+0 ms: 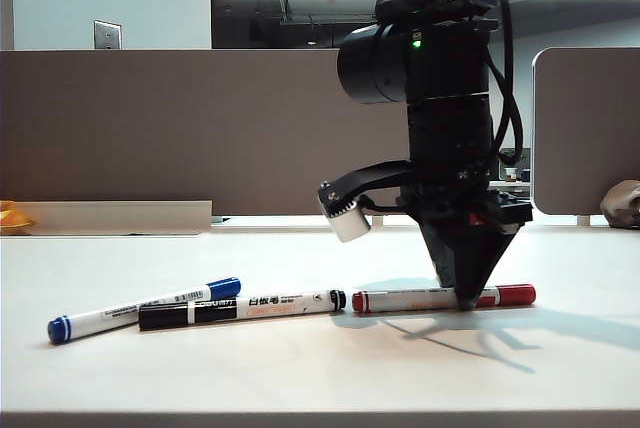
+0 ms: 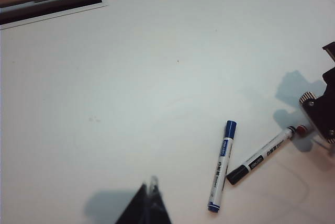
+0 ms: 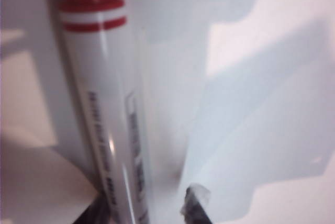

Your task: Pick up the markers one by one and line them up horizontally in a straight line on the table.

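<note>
The right gripper points straight down, tips at the table, fingers slightly parted. The left gripper hangs above the table, well apart, its fingers closed together.

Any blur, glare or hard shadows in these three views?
Right wrist view: soft focus, the red marker runs down the left part of the frame, its print smeared, a glare streak along the barrel. Exterior view: sharp; the right gripper throws a crisp shadow rightward on the table. Left wrist view: clear, table slightly washed out; the left gripper casts a soft shadow beside it.
</note>
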`<state>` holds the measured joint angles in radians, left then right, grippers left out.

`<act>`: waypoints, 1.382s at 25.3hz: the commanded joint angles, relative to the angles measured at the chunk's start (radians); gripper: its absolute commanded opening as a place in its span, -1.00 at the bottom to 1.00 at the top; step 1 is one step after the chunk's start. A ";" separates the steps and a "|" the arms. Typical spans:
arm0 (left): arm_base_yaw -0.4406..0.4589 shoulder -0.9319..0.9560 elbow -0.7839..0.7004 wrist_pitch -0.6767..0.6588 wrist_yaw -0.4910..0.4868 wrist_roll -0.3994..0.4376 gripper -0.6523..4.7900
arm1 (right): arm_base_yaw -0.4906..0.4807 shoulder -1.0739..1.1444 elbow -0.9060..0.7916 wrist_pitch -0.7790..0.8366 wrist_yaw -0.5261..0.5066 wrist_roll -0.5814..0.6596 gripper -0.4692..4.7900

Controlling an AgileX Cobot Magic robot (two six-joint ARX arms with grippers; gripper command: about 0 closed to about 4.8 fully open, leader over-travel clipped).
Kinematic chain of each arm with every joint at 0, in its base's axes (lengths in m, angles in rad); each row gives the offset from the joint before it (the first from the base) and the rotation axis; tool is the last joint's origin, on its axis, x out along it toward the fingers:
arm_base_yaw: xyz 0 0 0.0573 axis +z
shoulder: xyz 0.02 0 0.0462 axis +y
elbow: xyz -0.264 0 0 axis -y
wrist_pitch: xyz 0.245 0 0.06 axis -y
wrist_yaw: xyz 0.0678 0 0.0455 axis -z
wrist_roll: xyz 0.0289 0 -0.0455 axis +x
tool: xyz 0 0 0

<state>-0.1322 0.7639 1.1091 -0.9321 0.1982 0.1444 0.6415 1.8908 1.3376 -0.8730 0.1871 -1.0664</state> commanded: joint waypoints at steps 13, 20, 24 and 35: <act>0.000 -0.002 0.004 0.009 0.000 0.005 -0.78 | 0.016 -0.001 -0.001 -0.005 -0.005 0.019 0.12; 0.000 -0.002 0.004 0.009 0.000 0.005 -0.78 | 0.016 -0.001 0.000 0.036 -0.002 0.019 0.12; 0.000 -0.002 0.004 0.009 0.000 0.005 -0.78 | 0.016 -0.001 0.000 0.052 -0.002 0.020 0.12; 0.000 -0.002 0.004 0.010 0.000 0.005 -0.78 | 0.016 -0.001 0.000 0.051 -0.002 0.027 0.12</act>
<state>-0.1322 0.7639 1.1091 -0.9321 0.1982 0.1448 0.6552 1.8889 1.3380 -0.8204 0.1898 -1.0439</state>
